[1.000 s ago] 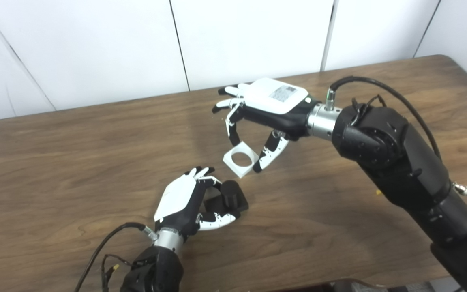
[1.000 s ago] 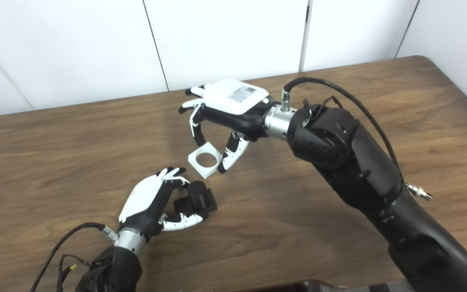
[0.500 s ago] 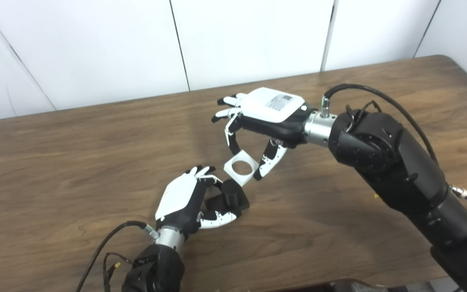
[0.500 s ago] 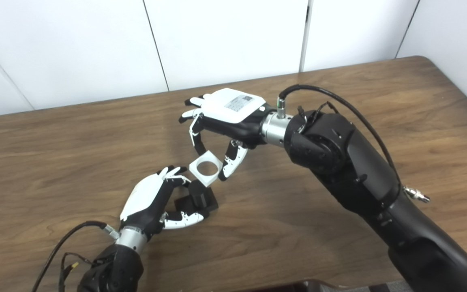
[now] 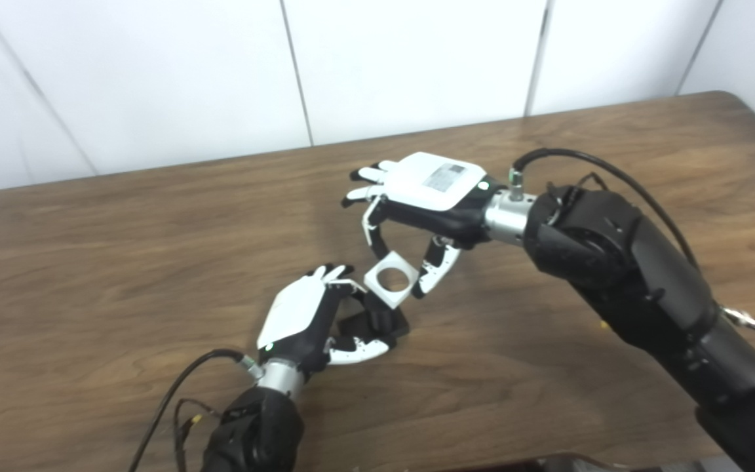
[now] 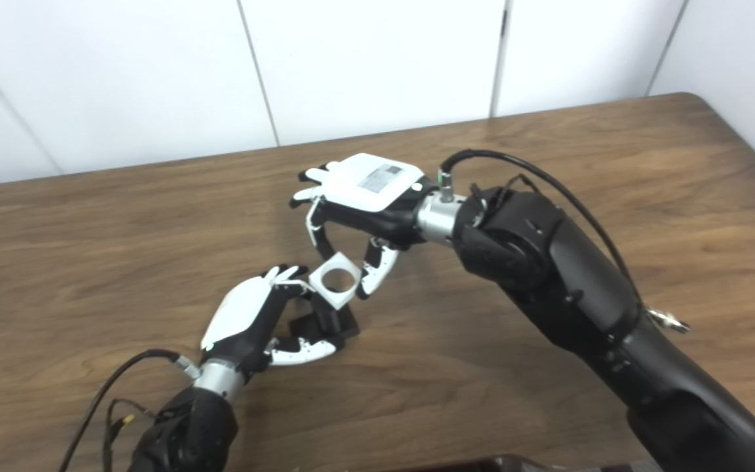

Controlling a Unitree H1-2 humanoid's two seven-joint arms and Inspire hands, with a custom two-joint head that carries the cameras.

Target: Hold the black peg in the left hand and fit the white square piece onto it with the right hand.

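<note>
Left hand (image 5: 309, 314) clamps black peg (image 5: 377, 319) upright as anchor; right hand (image 5: 417, 216) pinches white square piece (image 5: 389, 282) directly above it, seemingly unseated.

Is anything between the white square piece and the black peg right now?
Nothing shows between them: in the left eye view the white square piece in the right hand overlaps the black peg; seating unclear.
</note>
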